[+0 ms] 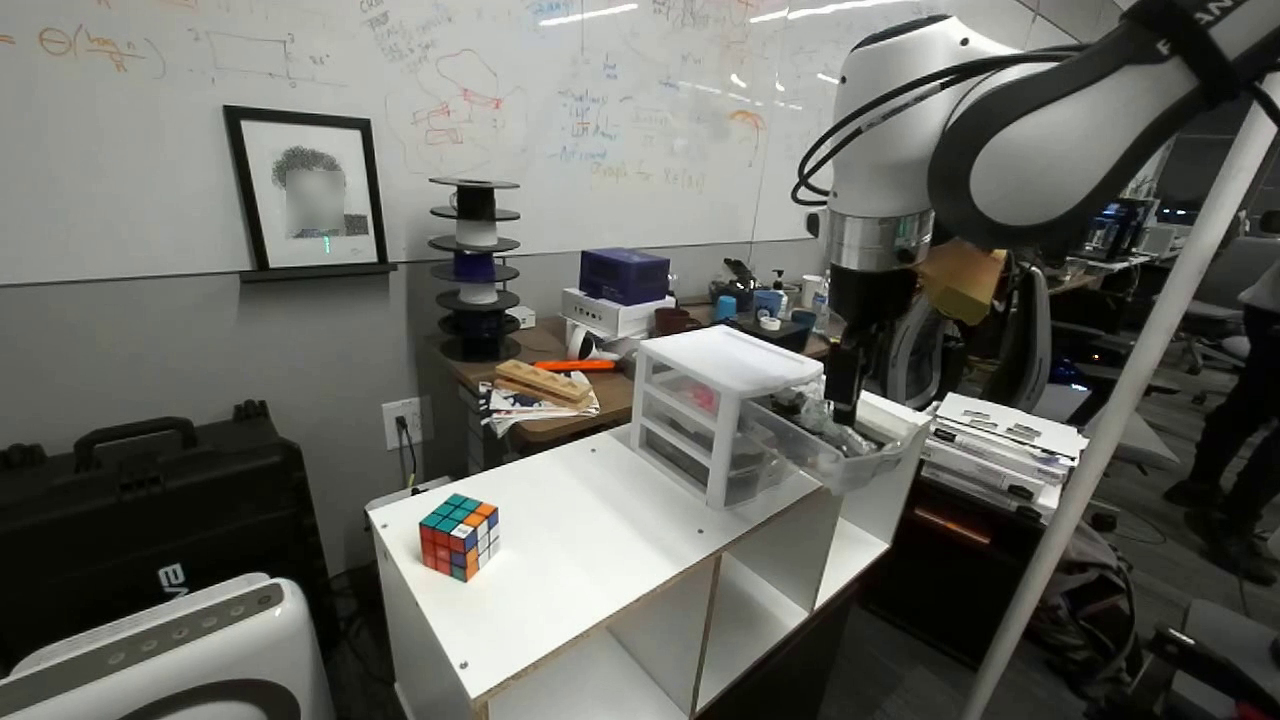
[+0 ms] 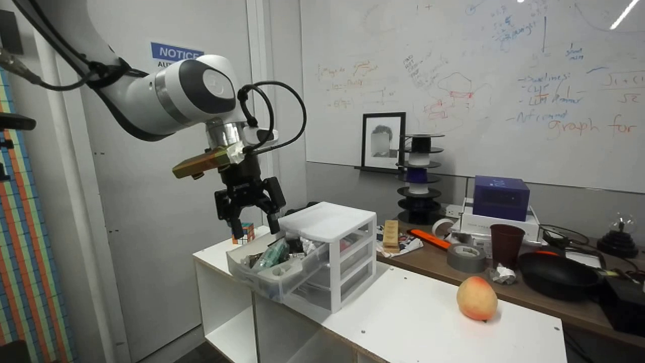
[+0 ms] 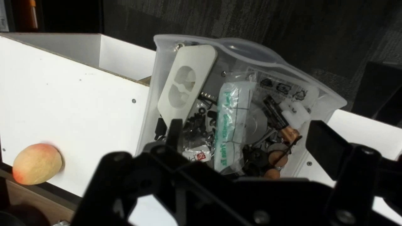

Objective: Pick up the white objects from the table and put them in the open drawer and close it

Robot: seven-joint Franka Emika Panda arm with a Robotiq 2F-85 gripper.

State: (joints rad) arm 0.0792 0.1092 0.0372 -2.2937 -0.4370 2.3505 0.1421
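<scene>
The translucent drawer is pulled out of the small white drawer unit; it also shows in the exterior view and the wrist view. A pale white oblong piece with two rounded recesses lies along one side inside it. A smaller white piece lies near the opposite side, by a battery. No white piece shows loose on the white table. My gripper is open and empty above the drawer, fingers pointing down. Its fingers also show in the wrist view.
The multicoloured cube stands near one table end. A peach-like fruit sits on the unit's other side. A green-lettered bag and small hardware fill the drawer. A brown desk with clutter adjoins the table.
</scene>
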